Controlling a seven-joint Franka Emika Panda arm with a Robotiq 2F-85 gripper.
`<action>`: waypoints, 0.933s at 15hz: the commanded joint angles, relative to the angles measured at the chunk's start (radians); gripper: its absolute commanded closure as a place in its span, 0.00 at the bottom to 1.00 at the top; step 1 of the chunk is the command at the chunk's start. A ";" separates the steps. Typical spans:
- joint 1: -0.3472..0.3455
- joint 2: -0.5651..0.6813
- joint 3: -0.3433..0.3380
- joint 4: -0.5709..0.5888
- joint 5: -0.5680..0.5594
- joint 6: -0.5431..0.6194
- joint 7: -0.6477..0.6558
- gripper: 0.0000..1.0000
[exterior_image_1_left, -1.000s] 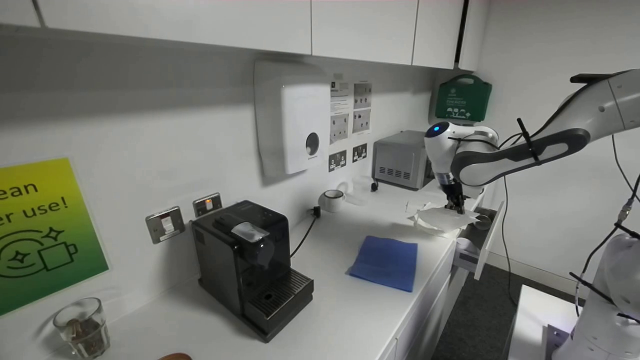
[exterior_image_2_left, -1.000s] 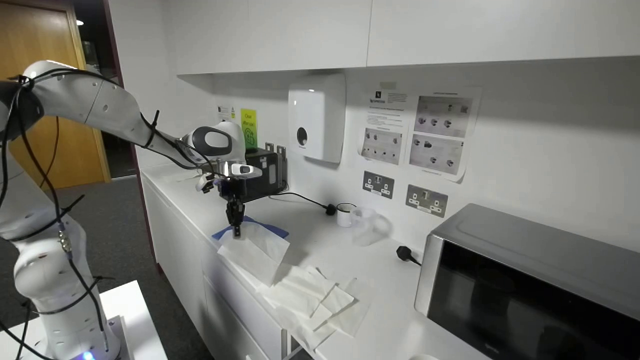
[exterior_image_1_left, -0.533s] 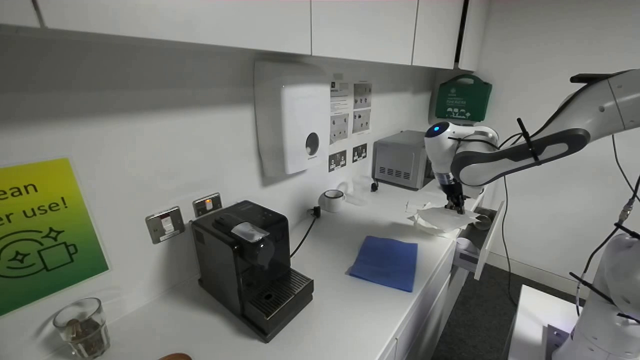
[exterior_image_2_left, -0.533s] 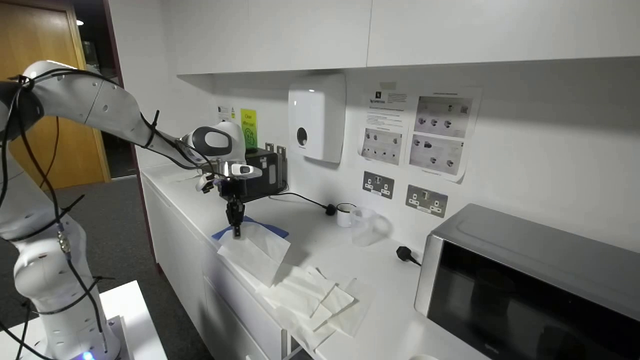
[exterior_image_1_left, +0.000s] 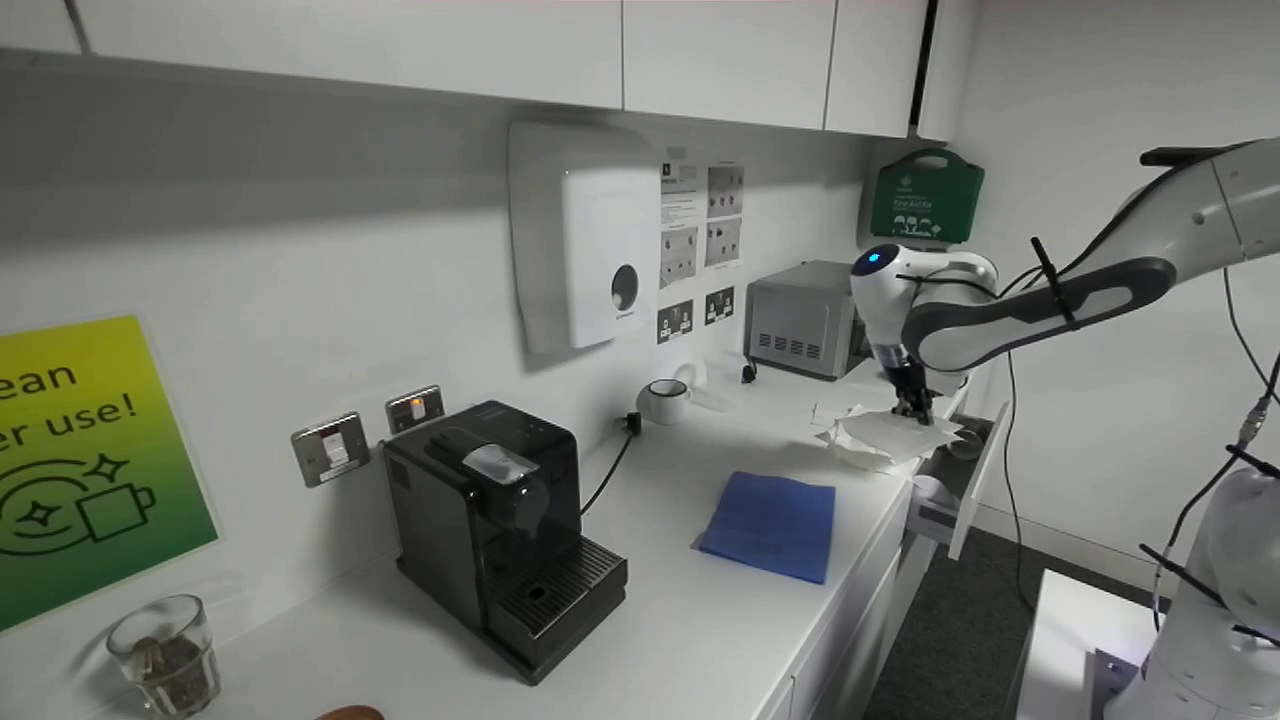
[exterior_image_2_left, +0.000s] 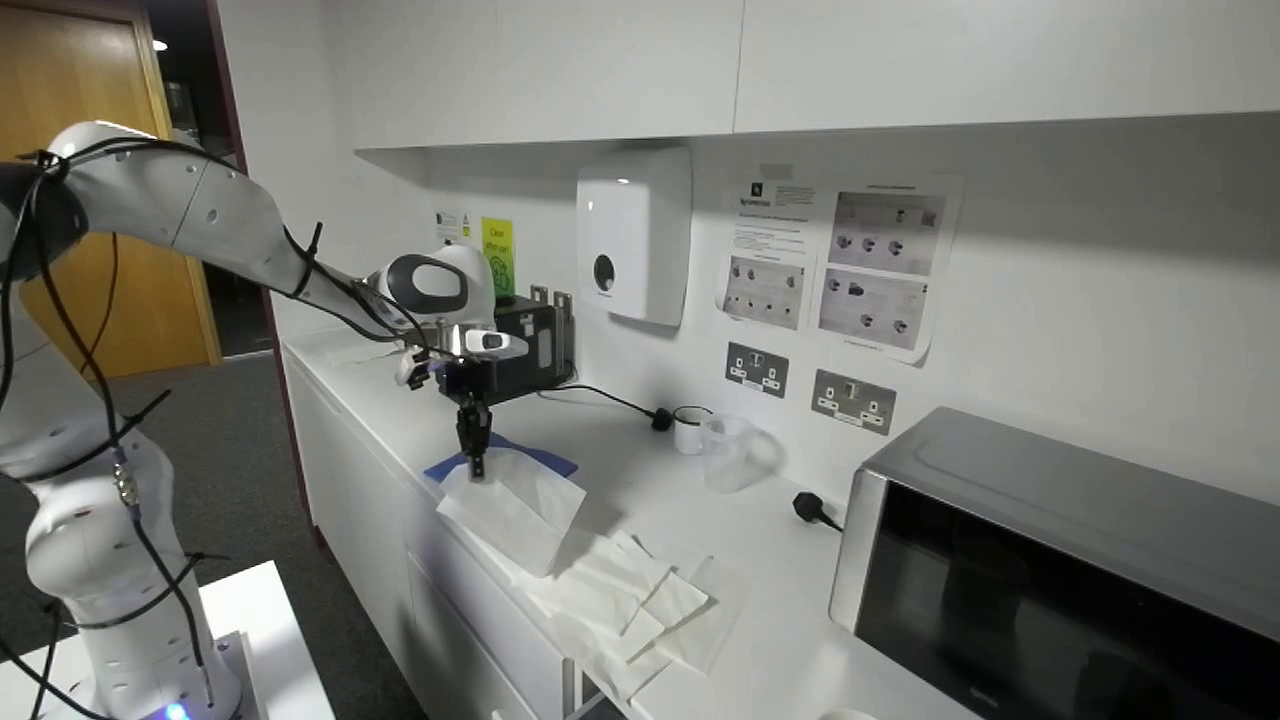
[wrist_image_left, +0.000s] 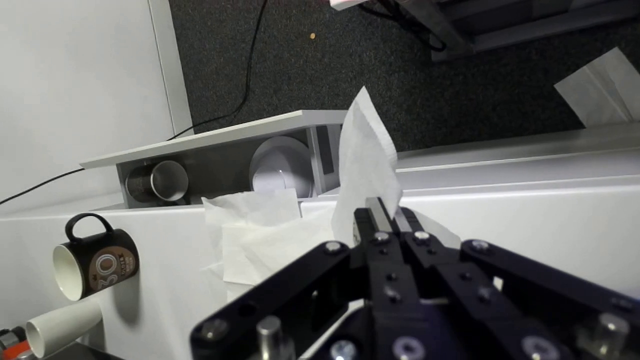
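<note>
While an exterior view, unlike the wrist's, shows blue cloth (exterior_image_1_left: 768, 526) at eight o'clock from the gripper (exterior_image_1_left: 920, 416), the paper towel (wrist_image_left: 365, 160) it clamps above the counter edge (wrist_image_left: 525, 200) has shifted slightly.

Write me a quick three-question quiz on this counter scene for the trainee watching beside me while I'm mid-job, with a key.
1. What does the pincer hold?
2. True or false: the drawer under the counter stands open.
3. What colour is the cloth lying on the counter? A) green B) blue C) red

Key:
1. A white paper sheet, pinched between its fingertips.
2. True; its inside shows in the wrist view.
3. B.
</note>
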 joint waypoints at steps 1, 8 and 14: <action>-0.041 0.016 -0.014 0.026 -0.064 -0.014 0.041 1.00; -0.090 0.086 -0.059 0.085 -0.166 -0.007 0.113 1.00; -0.089 0.185 -0.080 0.171 -0.177 0.005 0.287 1.00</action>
